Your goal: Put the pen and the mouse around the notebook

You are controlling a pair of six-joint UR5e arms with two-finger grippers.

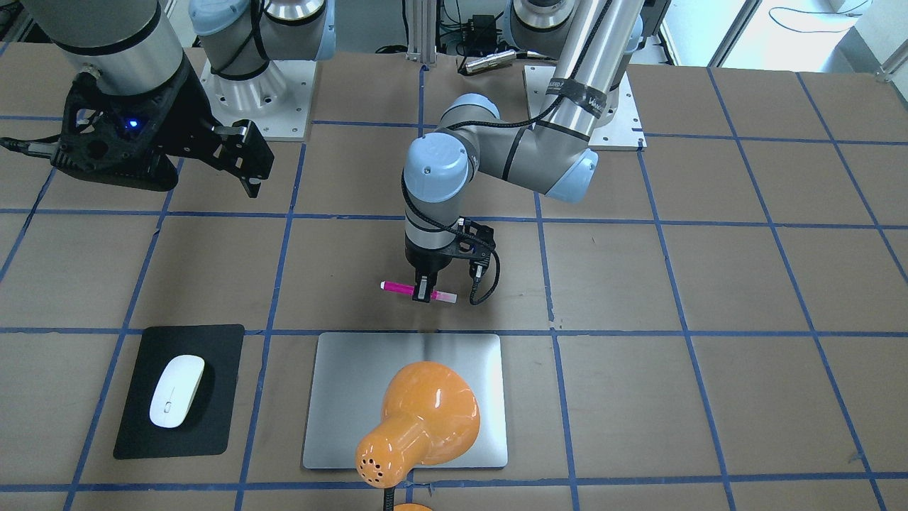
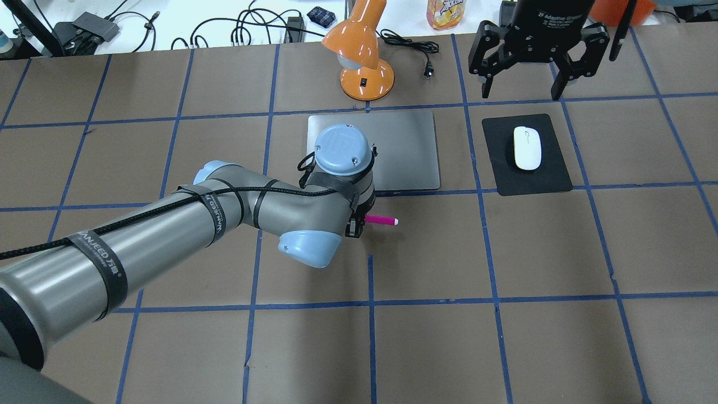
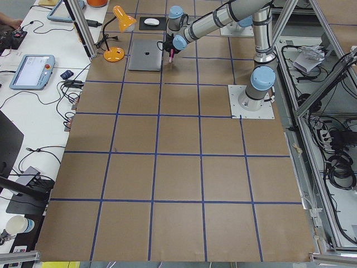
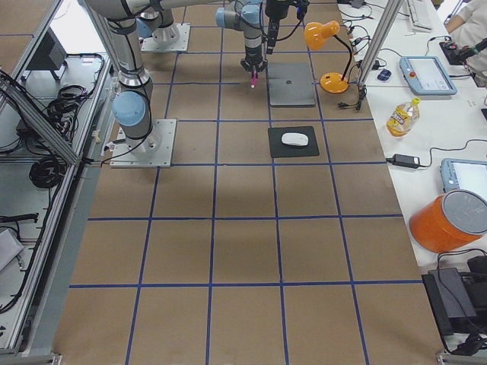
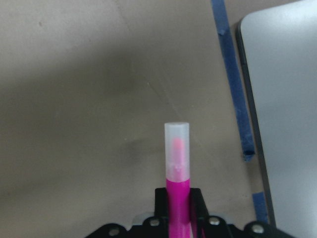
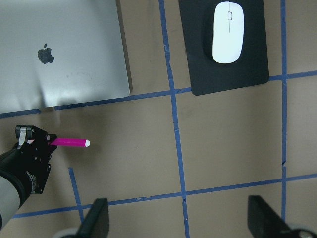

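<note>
The magenta pen [image 1: 401, 288] lies level in my left gripper [image 1: 423, 292], which is shut on its middle. It is low over the brown table, just on the robot's side of the silver notebook [image 1: 355, 397]. The left wrist view shows the pen's pale cap [image 5: 177, 148] sticking out past the fingers [image 5: 161, 201], with the notebook's edge [image 5: 287, 99] to the right. I cannot tell whether the pen touches the table. The white mouse [image 2: 527, 147] rests on a black mat [image 2: 538, 179] beside the notebook [image 2: 404, 146]. My right gripper [image 2: 521, 90] hangs open and high beyond the mat.
An orange desk lamp [image 2: 362, 50] stands at the notebook's far edge, its shade [image 1: 425, 419] hanging over the notebook. Cables, a drink bottle and devices lie on the white bench beyond the table. Blue tape lines grid the brown surface.
</note>
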